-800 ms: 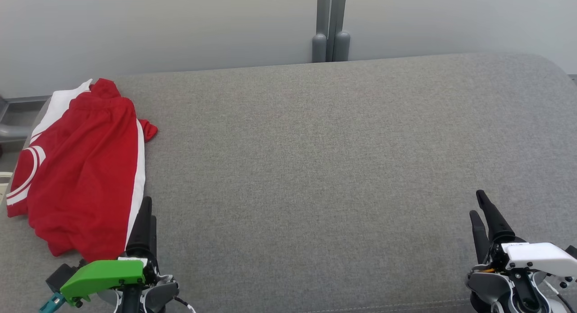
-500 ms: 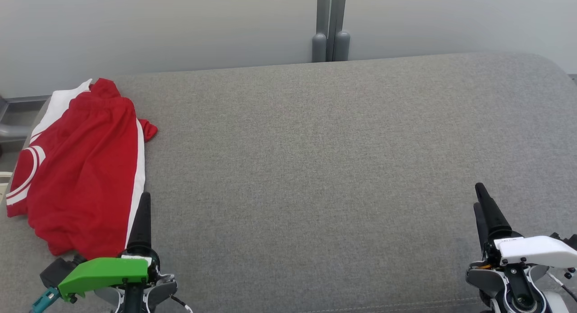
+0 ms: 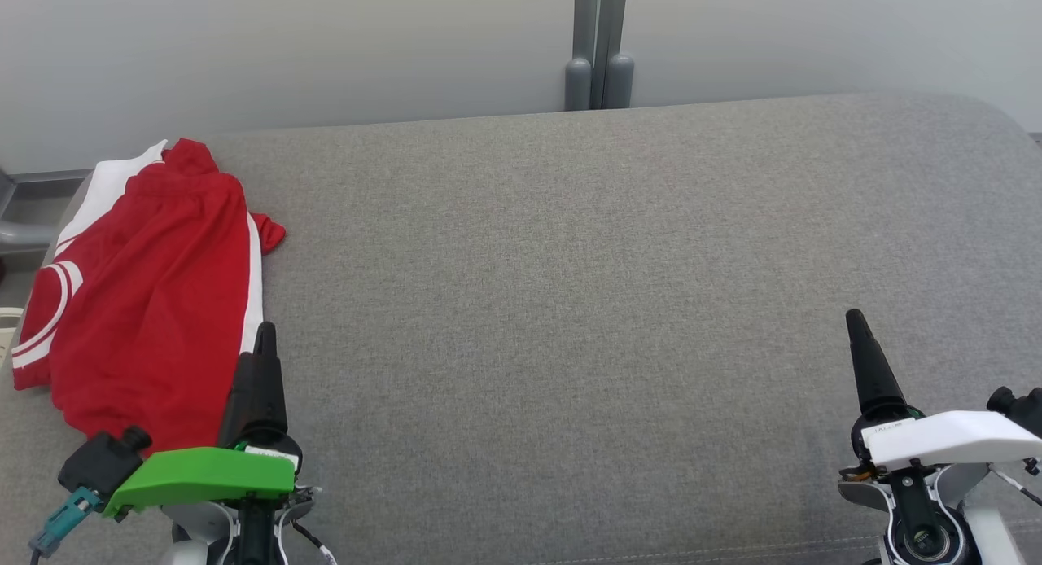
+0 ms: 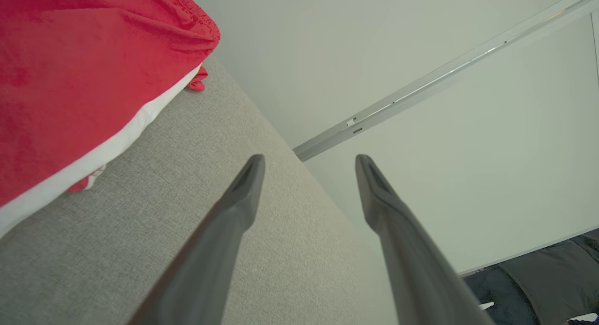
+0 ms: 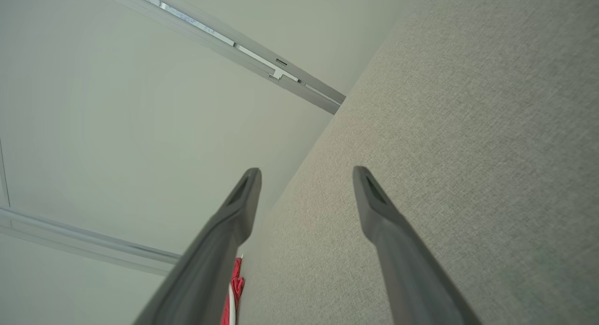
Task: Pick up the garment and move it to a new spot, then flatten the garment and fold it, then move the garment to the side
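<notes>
The garment point(image 3: 155, 304), red shorts with white side stripes, lies crumpled at the far left of the grey upholstered surface point(image 3: 570, 304). My left gripper point(image 3: 260, 341) hovers at the garment's near right edge, by the white stripe. In the left wrist view its jaws stand wide apart with nothing between them point(image 4: 309, 163), and the garment point(image 4: 70, 81) lies off to the left of the fingers. My right gripper point(image 3: 855, 321) stands far from the garment at the lower right, open and empty point(image 5: 306, 173). A red sliver of the garment point(image 5: 232, 287) shows behind its left finger.
A pale wall runs behind the surface, with a grey vertical post point(image 3: 597, 60) at its middle. The surface rounds off at the right end point(image 3: 1001, 125) and drops away at the left beside the garment. A grey rail point(image 3: 20, 239) shows past the left edge.
Both grippers have lifted and reached a little farther forward, turning so their fingers line up one behind the other in the head view. The garment has not moved.
</notes>
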Tool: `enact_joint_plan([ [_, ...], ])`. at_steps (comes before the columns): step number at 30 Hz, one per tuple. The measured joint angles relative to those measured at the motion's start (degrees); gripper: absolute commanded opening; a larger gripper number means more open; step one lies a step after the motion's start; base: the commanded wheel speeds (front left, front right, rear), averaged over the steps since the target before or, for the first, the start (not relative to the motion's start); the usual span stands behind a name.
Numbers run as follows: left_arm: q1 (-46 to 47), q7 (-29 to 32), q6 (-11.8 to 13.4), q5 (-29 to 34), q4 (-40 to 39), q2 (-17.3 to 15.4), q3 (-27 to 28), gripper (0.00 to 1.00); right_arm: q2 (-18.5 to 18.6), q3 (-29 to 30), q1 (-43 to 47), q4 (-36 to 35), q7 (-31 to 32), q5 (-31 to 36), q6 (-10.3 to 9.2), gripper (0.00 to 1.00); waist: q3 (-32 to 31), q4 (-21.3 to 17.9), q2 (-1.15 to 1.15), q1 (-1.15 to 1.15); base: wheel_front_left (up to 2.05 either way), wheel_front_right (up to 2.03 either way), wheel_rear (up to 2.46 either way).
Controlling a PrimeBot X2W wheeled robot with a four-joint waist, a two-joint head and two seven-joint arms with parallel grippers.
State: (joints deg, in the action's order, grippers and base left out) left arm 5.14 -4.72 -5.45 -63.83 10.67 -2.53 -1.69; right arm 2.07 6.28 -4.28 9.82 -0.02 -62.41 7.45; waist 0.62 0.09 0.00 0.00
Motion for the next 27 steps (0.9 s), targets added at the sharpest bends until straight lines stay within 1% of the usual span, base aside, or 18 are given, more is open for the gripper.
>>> enact_joint_plan([
  [18, -2.3, -3.0, 1.4, 23.7, -1.4, -0.2, 0.4, 1.0, 0.2, -4.0, 0.5, -3.2, -4.1, 21.2, 0.01, 1.0, 0.1, 0.2, 0.0, 0.0, 0.0, 0.0, 0.0],
  [27, -3.3, -4.1, 2.0, 31.2, -1.2, -0.7, 0.0, 1.0, 0.3, -5.9, 0.7, -3.1, -5.9, 28.9, 0.01, 1.0, 0.1, 0.3, 0.0, 0.0, 0.0, 0.0, 0.0],
])
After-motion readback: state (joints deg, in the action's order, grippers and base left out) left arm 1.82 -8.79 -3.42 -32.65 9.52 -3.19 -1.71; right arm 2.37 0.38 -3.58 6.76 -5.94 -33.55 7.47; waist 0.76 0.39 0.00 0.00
